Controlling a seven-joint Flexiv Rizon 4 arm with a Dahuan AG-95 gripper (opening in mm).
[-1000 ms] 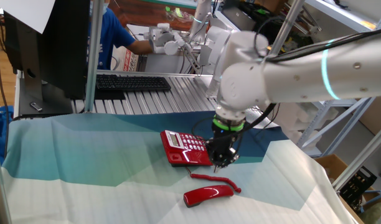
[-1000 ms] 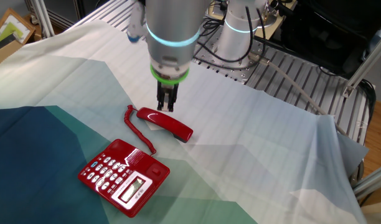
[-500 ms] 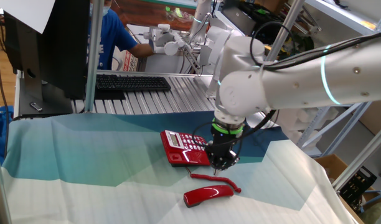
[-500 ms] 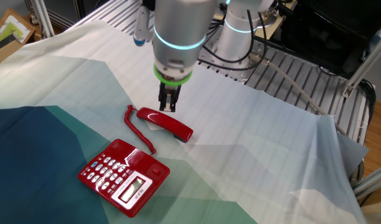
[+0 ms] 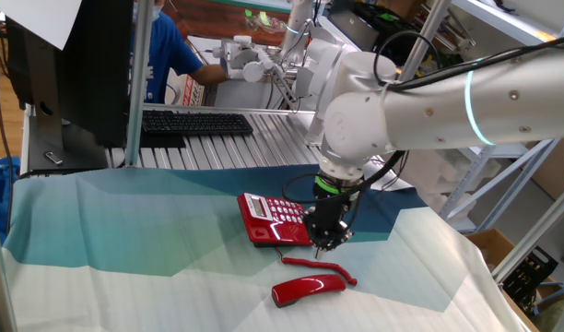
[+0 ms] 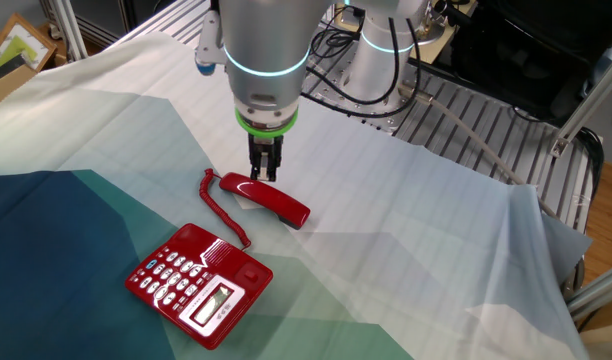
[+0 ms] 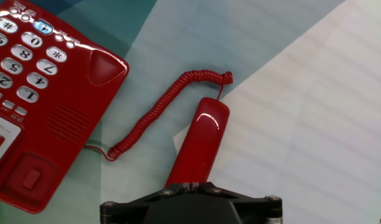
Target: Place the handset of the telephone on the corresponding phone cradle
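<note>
Tool (image 6: pixel 263 177) closed, empty, seemingly just above handset (image 6: pixel 269 198); telephone (image 6: pixel 198 283) nearby.

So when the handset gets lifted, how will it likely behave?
The handset looks like stiff, glossy plastic, so probably light but slippery in a pinch. Its coiled cord runs to the telephone and will likely stretch, tugging back and perhaps dragging that base.

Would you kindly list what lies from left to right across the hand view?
Small red plastic desk telephone with white-grey keypad buttons → red coiled cord → glossy red plastic elongated handset.
</note>
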